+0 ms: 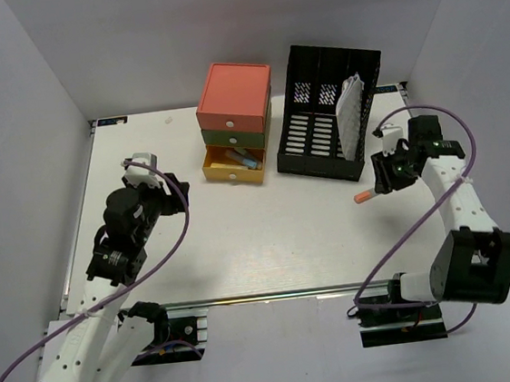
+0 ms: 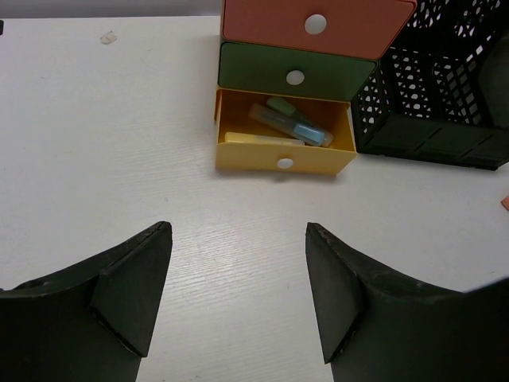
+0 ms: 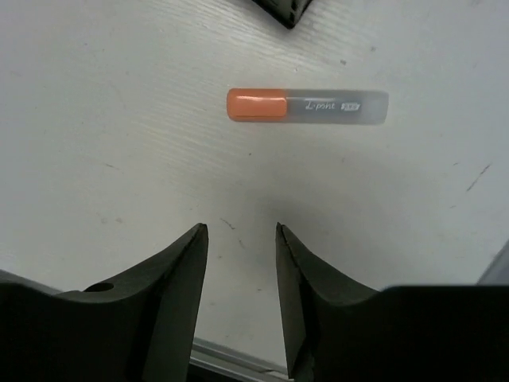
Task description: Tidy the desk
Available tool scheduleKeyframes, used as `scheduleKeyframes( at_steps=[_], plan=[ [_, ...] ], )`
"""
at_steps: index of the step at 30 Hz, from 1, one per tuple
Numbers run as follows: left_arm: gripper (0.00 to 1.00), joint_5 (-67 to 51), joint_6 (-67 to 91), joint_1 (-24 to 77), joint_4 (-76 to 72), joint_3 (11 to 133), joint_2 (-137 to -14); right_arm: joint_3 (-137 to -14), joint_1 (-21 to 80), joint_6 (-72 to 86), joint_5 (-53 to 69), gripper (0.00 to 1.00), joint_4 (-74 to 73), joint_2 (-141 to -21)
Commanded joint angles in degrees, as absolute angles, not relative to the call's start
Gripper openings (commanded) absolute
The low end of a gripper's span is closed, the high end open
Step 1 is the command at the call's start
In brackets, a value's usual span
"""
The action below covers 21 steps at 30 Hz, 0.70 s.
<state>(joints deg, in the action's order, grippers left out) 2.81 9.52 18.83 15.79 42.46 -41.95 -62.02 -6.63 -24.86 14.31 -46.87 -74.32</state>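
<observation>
Bare surface (image 1: 270,244) stretches wide across the middle and front. At the back, the drawer box (image 1: 236,111) and the black rack (image 1: 329,115) stand just beside each other, only a slit between. The yellow bottom drawer (image 2: 254,159) juts forward, open-topped, straight ahead of the left claw (image 2: 237,239). A marker (image 3: 306,106) lies loose just beyond the right claw (image 3: 240,235), near the rack's front corner
</observation>
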Motion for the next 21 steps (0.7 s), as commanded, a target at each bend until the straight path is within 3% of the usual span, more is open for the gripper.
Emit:
scheduleKeyframes(
  at_steps=[1,9,10,21],
  plan=[
    [0.78,1.76,9.93,18.63,14.77,41.75,-40.96,-63.28,-8.61,-13.48,15.12,0.47,-47.38,-79.17],
    [0.78,1.49,9.93,18.63,14.50,41.75,-40.25,-64.16,-9.76,7.45,6.88,0.62,-39.29,-86.12],
    [0.78,1.49,10.02,18.63,14.50,41.66,-40.17,-65.03,-9.58,12.34,0.85,0.71,-39.11,-87.00],
    [0.78,2.02,9.93,18.63,14.41,41.57,-40.69,-71.89,-9.58,20.91,-5.98,0.74,-37.88,-98.17]
  ],
)
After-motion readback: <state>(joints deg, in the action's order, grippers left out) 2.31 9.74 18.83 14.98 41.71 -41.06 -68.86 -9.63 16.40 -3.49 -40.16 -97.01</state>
